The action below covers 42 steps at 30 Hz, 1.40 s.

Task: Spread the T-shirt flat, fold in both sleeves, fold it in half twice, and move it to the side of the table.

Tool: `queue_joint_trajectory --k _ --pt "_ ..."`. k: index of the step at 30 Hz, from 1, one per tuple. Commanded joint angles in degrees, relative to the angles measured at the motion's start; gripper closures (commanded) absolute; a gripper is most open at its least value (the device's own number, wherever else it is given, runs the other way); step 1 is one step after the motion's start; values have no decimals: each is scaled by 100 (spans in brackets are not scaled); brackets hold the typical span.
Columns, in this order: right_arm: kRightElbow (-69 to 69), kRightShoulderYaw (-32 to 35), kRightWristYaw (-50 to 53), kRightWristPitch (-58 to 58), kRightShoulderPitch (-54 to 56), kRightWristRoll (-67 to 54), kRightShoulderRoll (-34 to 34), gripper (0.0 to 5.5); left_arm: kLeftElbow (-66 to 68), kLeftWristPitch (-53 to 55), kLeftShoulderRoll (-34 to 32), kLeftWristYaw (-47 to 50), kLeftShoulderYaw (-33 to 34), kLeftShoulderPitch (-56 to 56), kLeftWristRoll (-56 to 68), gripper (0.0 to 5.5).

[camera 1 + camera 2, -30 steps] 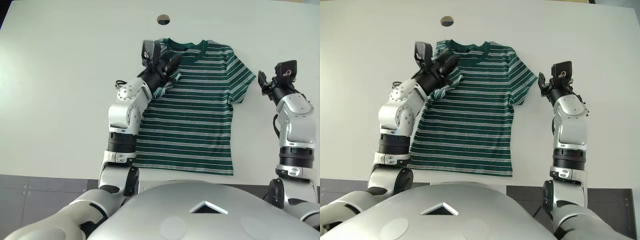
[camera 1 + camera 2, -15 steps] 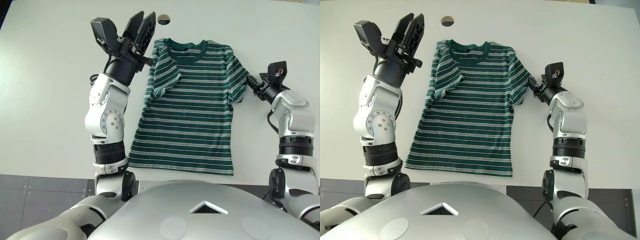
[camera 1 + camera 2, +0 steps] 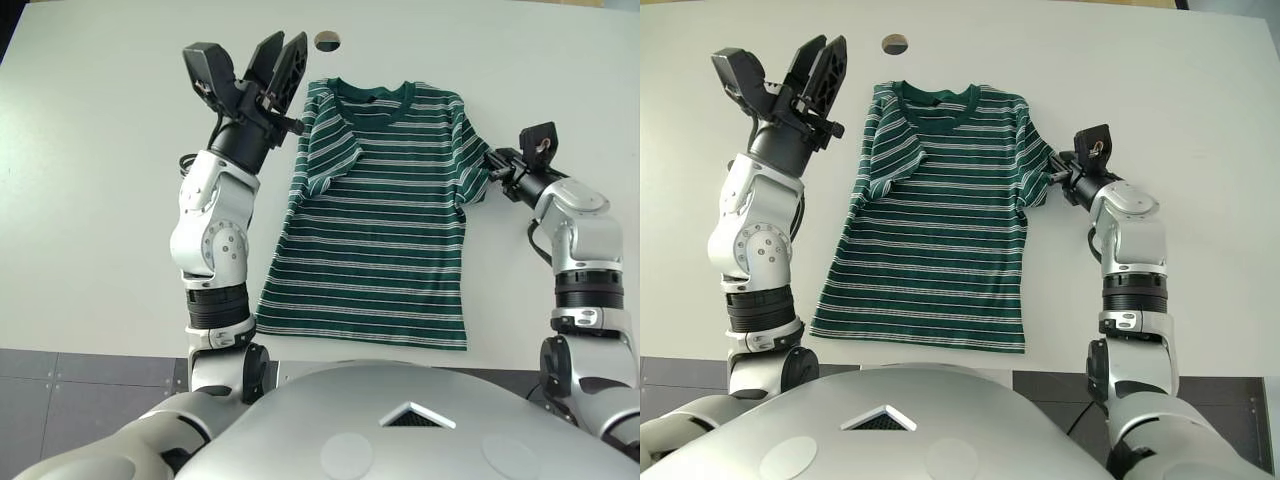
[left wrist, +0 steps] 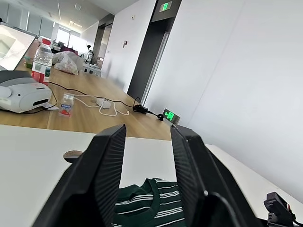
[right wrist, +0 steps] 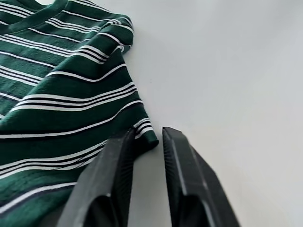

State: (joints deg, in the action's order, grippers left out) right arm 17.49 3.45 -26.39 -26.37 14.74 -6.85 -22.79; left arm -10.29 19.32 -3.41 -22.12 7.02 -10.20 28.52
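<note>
A green T-shirt (image 3: 385,220) with white stripes lies flat on the white table (image 3: 100,200), collar at the far side. Its left sleeve (image 3: 330,175) is folded in over the chest. The right sleeve (image 3: 472,165) lies spread out. My left gripper (image 3: 287,42) is raised above the table, left of the collar, open and holding nothing (image 4: 147,137). My right gripper (image 3: 492,160) is low at the right sleeve's outer edge. It is open, and the sleeve's hem corner (image 5: 142,135) lies between its two fingers.
A round cable hole (image 3: 326,40) sits in the table just beyond the collar. Bare white tabletop stretches left of the shirt and to its right (image 3: 590,100). The table's front edge (image 3: 100,348) runs just below the shirt's hem.
My left gripper let go of the left sleeve, left it folded on the chest, and rose up to the left. My right gripper moved in and down to the right sleeve's edge.
</note>
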Motion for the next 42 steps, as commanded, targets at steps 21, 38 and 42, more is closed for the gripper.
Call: queue_joint_trajectory --k 21,38,42 --pt "-2673 -456 133 -1880 -18 -924 470 538 97 -37 -46 245 74 0 4 376" --pt "-1590 -1031 174 -762 304 -498 946 431 122 -310 -142 293 -36 130 -238 376" --pt "-2015 -1001 23 -642 180 -663 973 355 253 -299 -279 528 39 144 -525 376"
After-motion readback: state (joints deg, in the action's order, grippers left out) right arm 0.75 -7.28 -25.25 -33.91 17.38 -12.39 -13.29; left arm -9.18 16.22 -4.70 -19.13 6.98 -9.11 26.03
